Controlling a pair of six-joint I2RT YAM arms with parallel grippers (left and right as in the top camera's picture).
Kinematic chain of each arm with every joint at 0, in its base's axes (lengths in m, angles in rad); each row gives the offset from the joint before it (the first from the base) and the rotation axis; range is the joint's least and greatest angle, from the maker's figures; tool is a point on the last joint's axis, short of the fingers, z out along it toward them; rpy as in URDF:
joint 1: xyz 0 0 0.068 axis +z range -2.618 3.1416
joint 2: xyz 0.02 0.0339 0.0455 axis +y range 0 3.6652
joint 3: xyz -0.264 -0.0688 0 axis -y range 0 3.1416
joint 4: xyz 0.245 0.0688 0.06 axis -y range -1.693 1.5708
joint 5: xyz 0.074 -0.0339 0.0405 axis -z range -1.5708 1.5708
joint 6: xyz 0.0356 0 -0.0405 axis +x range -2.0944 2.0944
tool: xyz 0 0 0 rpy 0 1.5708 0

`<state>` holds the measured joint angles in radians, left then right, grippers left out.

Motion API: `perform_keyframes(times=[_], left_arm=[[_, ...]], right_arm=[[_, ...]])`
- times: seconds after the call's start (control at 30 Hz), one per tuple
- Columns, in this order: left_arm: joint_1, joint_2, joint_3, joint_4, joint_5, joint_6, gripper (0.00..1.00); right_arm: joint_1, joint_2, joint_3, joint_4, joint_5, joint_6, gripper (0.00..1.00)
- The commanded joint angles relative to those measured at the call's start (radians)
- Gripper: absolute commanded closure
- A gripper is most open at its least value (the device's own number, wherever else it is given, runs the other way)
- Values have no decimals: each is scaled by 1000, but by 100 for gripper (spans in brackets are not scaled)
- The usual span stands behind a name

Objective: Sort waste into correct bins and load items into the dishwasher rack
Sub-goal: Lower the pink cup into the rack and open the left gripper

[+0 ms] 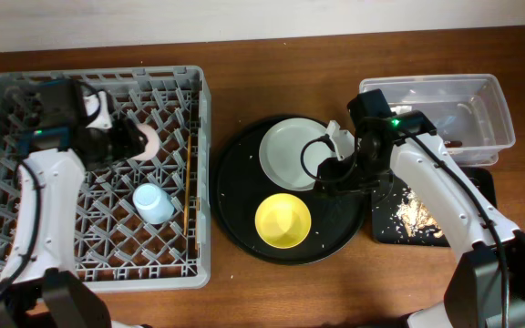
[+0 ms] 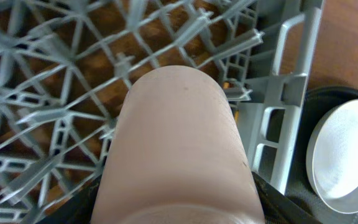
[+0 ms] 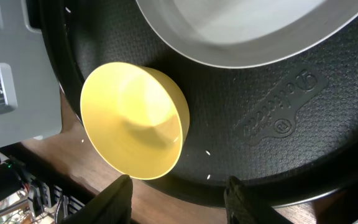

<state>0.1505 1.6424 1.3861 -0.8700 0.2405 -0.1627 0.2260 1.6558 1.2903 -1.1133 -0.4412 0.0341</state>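
My left gripper (image 1: 128, 143) is shut on the pink cup (image 1: 149, 141) and holds it on its side over the grey dishwasher rack (image 1: 25, 82). The cup fills the left wrist view (image 2: 179, 106). The light blue cup (image 1: 153, 202) stands mouth down in the rack, and the chopsticks (image 1: 189, 182) lie along the rack's right side. My right gripper (image 3: 179, 199) is open and empty above the round black tray (image 1: 244, 228), between the pale plate (image 1: 285, 150) and the yellow bowl (image 1: 283, 220). I cannot make out the gold wrapper.
The clear tub (image 1: 490, 91) stands at the back right; its contents are unclear. The shallow black tray (image 1: 481, 187) in front of it holds tan crumbs (image 1: 416, 211). In the right wrist view the bowl (image 3: 132, 118) and the plate (image 3: 247, 31) sit on the round tray (image 3: 278, 124).
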Motion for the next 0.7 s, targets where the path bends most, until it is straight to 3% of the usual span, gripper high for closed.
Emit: perform_keyframes(times=[0.0,0.1,0.13,0.17,0.23,0.3,0.47,0.57,0.6,0.63,0.67], left_arm=[[-56,36,8,10,-112,-9,83],[-72,48,8,11,-127,-9,83],[-72,48,8,14,-134,-9,74],[-72,48,8,14,-143,-9,46],[-72,48,9,16,-152,-9,20],[-72,48,9,16,-151,-9,2],[-72,23,34,7,-142,-9,1],[-71,-86,114,-60,-118,-40,11],[-71,-116,119,-68,-117,-63,43],[-71,-165,119,-94,-124,-103,100],[-71,-178,119,-138,-164,-127,100]], right_arm=[[5,-10,-8,0,8,8,50],[5,-10,-8,-4,9,8,50],[5,-10,-8,-5,9,8,50],[5,-10,-8,-5,9,8,50],[5,-10,-8,-5,8,8,50],[5,-10,-8,-5,8,8,50],[5,-10,-8,-5,8,8,50],[17,-10,-8,-8,5,8,50],[26,-10,-8,-7,5,8,50],[53,-10,-8,-6,5,8,50],[74,-10,-8,-4,9,8,50]])
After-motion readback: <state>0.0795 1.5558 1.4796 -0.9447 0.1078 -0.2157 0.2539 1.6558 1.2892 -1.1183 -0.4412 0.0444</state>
